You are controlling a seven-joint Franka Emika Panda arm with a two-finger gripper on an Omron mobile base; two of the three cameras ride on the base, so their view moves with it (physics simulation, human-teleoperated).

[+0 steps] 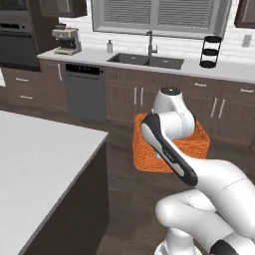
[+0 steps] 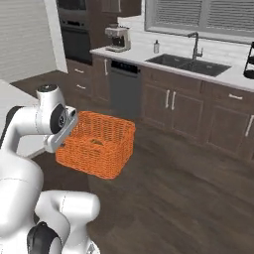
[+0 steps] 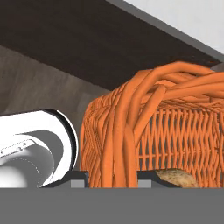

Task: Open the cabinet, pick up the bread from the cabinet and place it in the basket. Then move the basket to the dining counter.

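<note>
The gripper [image 3: 113, 177] is clenched on the near rim of the basket [image 2: 101, 144], woven wall running between its fingertips. The basket hangs off the floor, beside the dining counter [image 1: 35, 164]. Inside, past the fingers, lies the bread [image 3: 175, 178].

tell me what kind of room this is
A rendered home kitchen, most likely. A sink with a tall faucet sits in a pale worktop under a window, a coffee machine stands beside a built-in oven, and dark wood cabinets run below. The arm carries an orange basket.
</note>
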